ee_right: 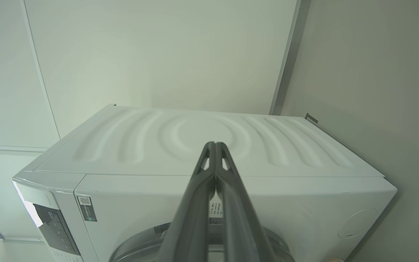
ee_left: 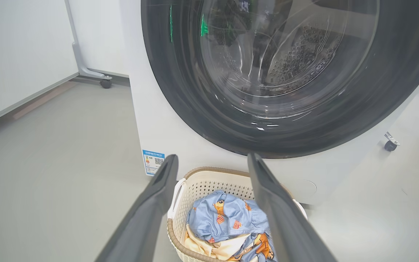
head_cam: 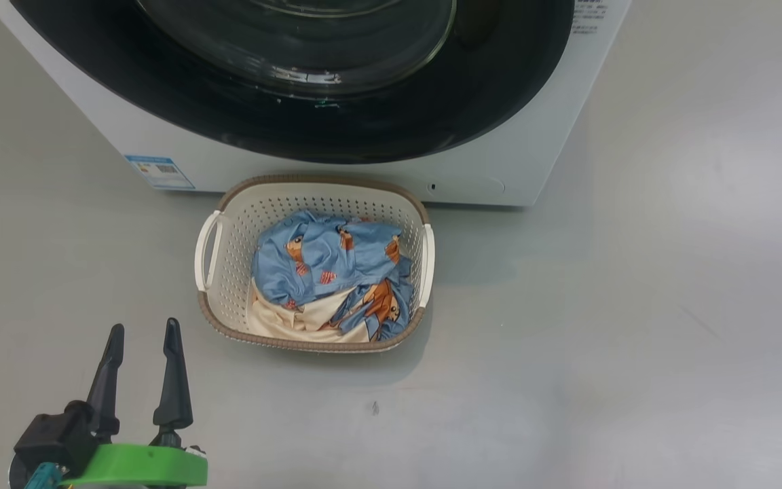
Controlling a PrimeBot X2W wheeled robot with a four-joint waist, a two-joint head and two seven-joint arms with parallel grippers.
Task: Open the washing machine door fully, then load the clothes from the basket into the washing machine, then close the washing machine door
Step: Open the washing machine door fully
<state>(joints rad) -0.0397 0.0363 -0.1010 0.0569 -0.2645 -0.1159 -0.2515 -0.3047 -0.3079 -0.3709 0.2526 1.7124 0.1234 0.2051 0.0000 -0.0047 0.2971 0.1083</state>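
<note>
Washer (head_cam: 499,170): white box; ribbed top (ee_right: 122,145) seen from right wrist.
Door (head_cam: 296,129): glossy black disc, domed glass; perforated drum (ee_left: 304,54) behind, seen from left wrist.
Basket (head_cam: 241,224): cream, perforated, on floor (head_cam: 635,339) before washer.
Clothes (head_cam: 323,261): crumpled blue and cream, inside basket.
Left gripper (head_cam: 144,327): spread, empty.
Right gripper (ee_right: 215,145): clenched, empty.
</note>
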